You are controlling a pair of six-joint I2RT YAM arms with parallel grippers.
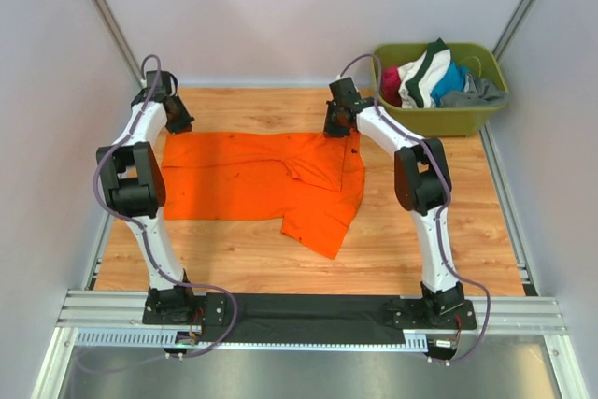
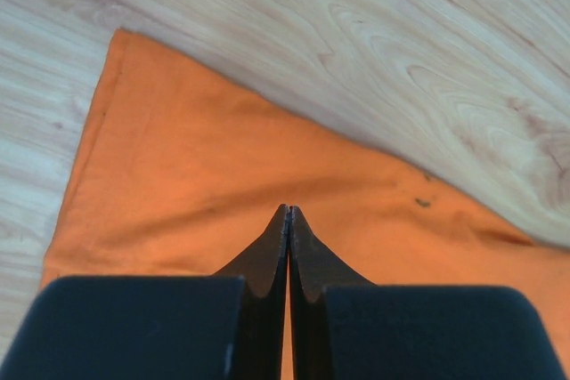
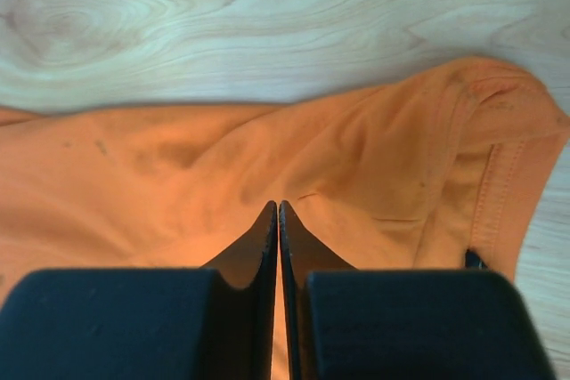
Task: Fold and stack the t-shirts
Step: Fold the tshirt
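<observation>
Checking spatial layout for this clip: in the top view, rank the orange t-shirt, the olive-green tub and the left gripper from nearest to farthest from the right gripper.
From the right gripper:
1. Orange t-shirt: directly beneath it, at the shirt's far edge.
2. Olive-green tub: in the far right corner, off to the gripper's right.
3. Left gripper: across the shirt, at its far left corner.

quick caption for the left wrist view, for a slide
Left pincer, tips closed together, over the orange t-shirt lying on the wooden table.
</observation>
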